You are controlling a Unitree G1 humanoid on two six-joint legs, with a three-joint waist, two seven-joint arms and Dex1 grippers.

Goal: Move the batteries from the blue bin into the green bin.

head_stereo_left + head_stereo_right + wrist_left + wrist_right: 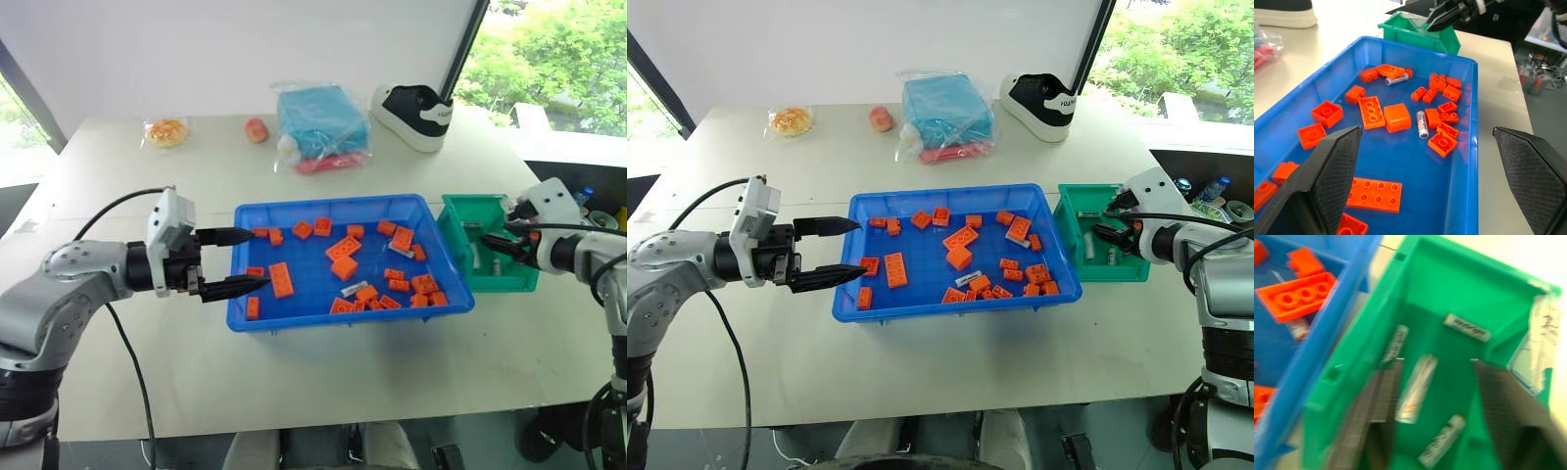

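My right wrist view is smeared, yet I count four slim whitish-silver batteries [1416, 388] in the small green plastic bin [453, 233]; two lie among bricks in the large blue plastic tray [312, 316]. Right gripper [497, 245] hovers over green, fingers apart; left gripper [235, 260], level, spread, empty.

Both arms reach inward, left pincer [233, 261] spread wide and level, right pincer [1437, 396] parted, angled downward.

We count four batteries [1416, 387] in the green bin [1459, 289], two more in the blue bin [1465, 147], and two claws [238, 260].
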